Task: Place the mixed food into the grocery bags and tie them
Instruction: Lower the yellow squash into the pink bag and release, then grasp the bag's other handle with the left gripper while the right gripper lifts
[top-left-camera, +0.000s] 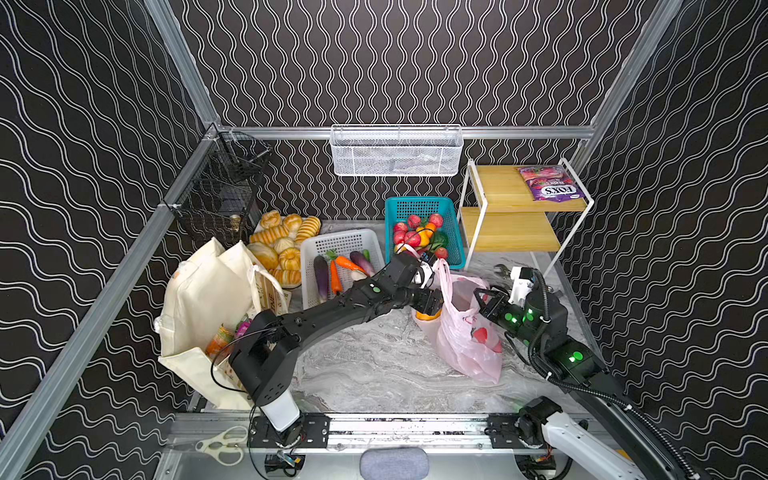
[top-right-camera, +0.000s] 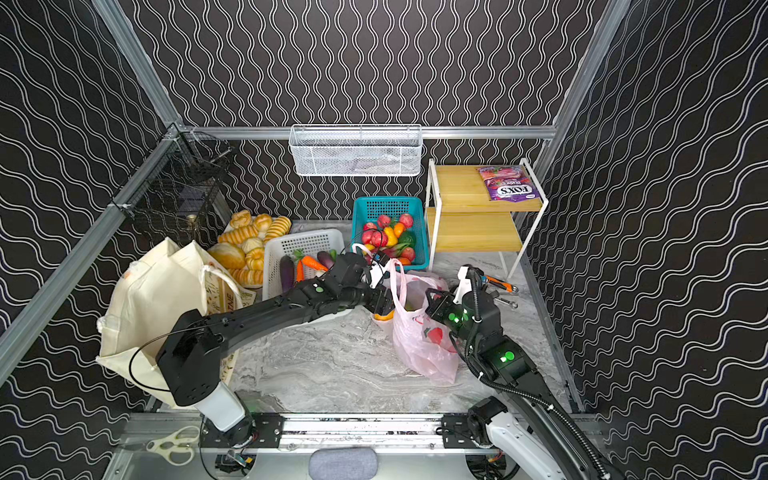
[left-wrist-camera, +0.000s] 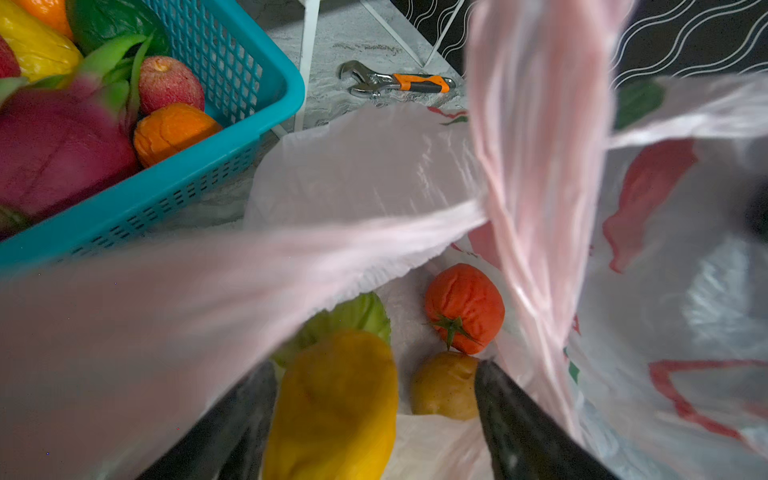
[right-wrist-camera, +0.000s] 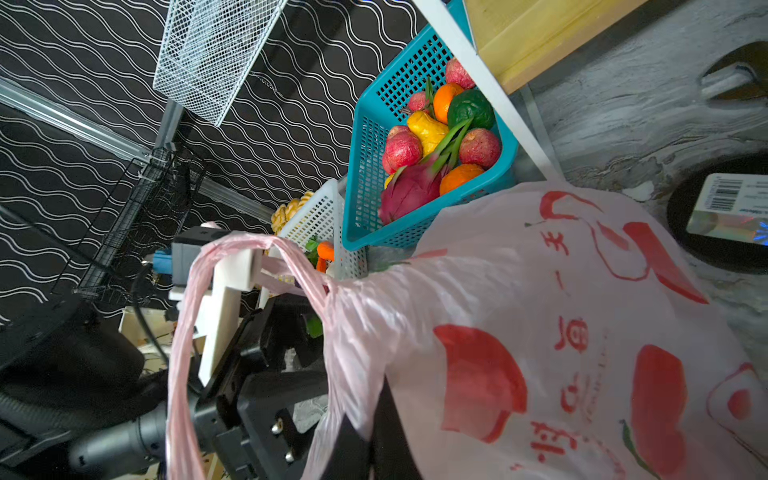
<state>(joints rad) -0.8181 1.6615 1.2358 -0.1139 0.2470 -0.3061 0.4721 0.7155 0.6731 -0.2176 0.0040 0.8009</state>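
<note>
Pink plastic bag (top-left-camera: 465, 345): handle (right-wrist-camera: 183, 332) loops your empty, wide-open left gripper (left-wrist-camera: 376, 374), right gripper (right-wrist-camera: 372, 436) is clamped on it; pulling back could tip it.

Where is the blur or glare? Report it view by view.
Left wrist: pink bag near the lens, smeared; tomato sharp. Right wrist: bag print and teal basket crisp. Both top views: evenly lit, sharp, marble table faintly glossy.
</note>
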